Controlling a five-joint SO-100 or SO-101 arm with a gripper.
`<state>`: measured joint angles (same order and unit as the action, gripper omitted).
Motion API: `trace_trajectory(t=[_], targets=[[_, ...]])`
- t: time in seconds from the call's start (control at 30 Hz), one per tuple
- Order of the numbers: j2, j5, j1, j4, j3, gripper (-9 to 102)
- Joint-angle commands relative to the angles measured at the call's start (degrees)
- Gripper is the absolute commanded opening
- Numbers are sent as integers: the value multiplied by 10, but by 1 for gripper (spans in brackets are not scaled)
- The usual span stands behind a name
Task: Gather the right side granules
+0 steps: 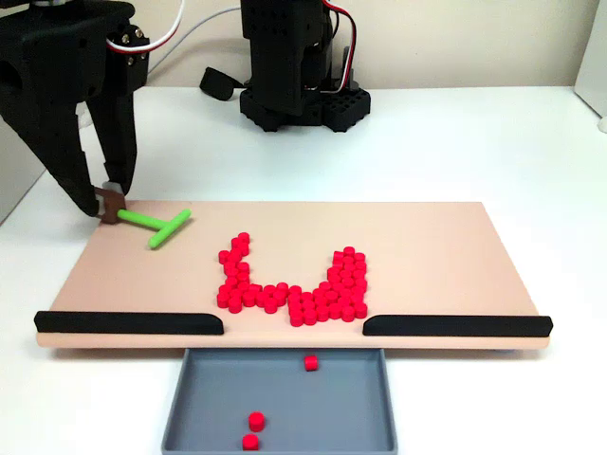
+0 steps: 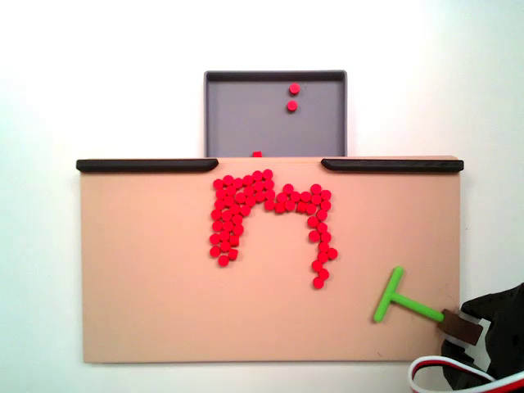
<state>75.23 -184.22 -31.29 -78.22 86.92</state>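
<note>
White table, plain wall behind, and on it a tan board [image 1: 446, 246] with two black rails [image 1: 128, 323] along its near edge and a gap between them that drops into a grey tray [image 1: 285, 403].

In the front fixed view the granules [image 1: 294, 289] sit in a U-shaped pile on the board just behind that gap, one arm of the U going up on the left and a fatter one on the right. Three strays are already in the tray [image 2: 274, 115]; in the top-down fixed view one of them sits right at the tray's edge under the gap.

Over at the far left corner of the board in the front view, the gripper [image 1: 109, 201] is pinched narrow on the brown end of the green T [image 1: 156, 226], whose crossbar points toward the pile. The top-down fixed view shows the same thing at lower right: gripper [image 2: 460, 326], stick [image 2: 405, 303], well apart from the pile [image 2: 266, 209].

Handling-wise, my guess: these things are light, hard and glossy, so they'll skid and roll rather than stay put, and they're too tiny to pinch one at a time. Don't grab them at all. Push from the outer side of the pile with the flat of the crossbar, slowly, or they'll squirt round the ends. Nothing fragile here, just slippery.
</note>
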Motion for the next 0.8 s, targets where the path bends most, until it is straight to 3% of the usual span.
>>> trace_trajectory(t=[0.0,0.2,0.77], targets=[[7,-374,0,4,-19,0],[14,-424,-4,4,-19,0],[-3,-395,25,4,-19,0]])
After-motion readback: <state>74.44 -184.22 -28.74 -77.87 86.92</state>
